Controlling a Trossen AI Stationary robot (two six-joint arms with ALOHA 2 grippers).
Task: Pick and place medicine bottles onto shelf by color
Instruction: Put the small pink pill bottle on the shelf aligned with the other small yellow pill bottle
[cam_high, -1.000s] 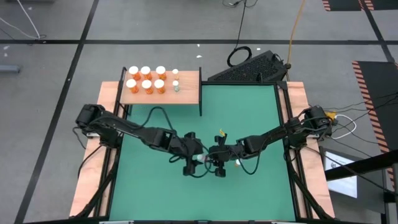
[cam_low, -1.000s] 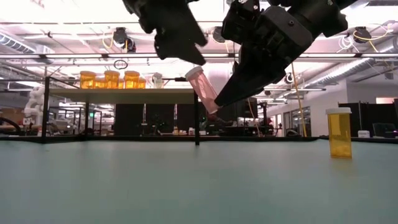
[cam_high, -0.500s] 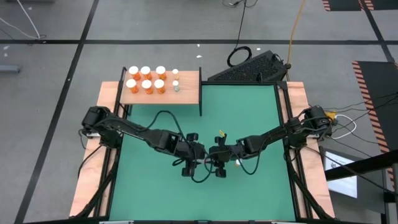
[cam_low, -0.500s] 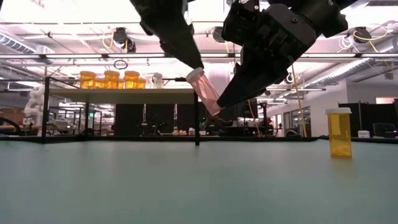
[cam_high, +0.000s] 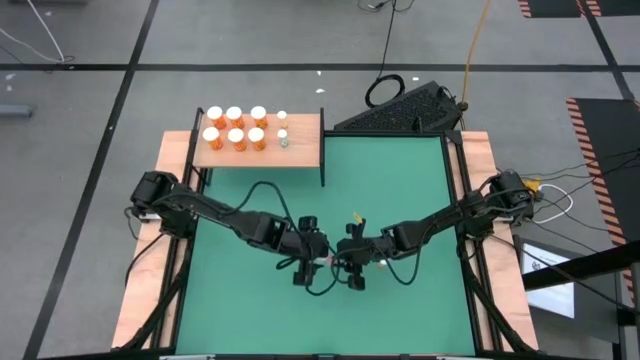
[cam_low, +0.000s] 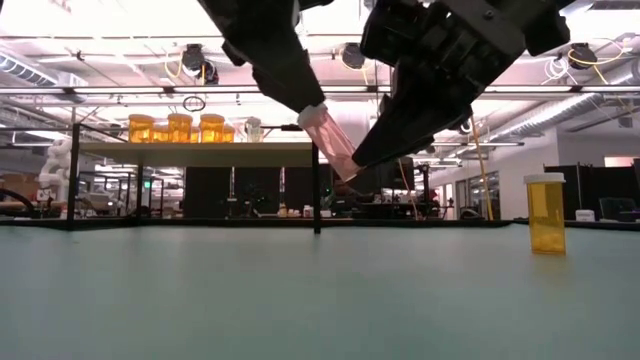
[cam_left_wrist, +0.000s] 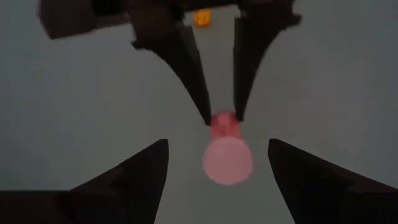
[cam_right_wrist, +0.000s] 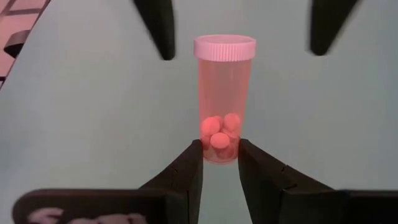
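A small pink bottle (cam_right_wrist: 224, 93) with a pale cap is held above the green mat (cam_high: 400, 180) by my right gripper (cam_right_wrist: 219, 146), which is shut on it. It also shows in the low view (cam_low: 330, 142). My left gripper (cam_left_wrist: 217, 158) is open. Its fingers stand on either side of the cap (cam_right_wrist: 224, 46) without touching it. The wooden shelf (cam_high: 305, 150) at the far left carries six orange bottles (cam_high: 234, 127) and two small ones (cam_high: 283, 130), all standing on their bases. My right gripper pinches the pink bottle's bottom end (cam_right_wrist: 219, 154) between its two fingertips. The fingers come from the table's right side, slanting down. The bottle is lifted clear of the mat and tilted, its cap end (cam_low: 313, 116) higher and toward the table's left.
One orange bottle (cam_low: 546, 213) with a white cap stands on the mat to the right of the grippers. A black post (cam_low: 317, 190) marks the shelf's right corner. A black keyboard (cam_high: 400, 108) lies beyond the mat's far edge.
My left gripper has moved toward the pink bottle, staying open, and its fingers now stand around the cap. The bottle stays tilted in my right gripper, clear of the mat.
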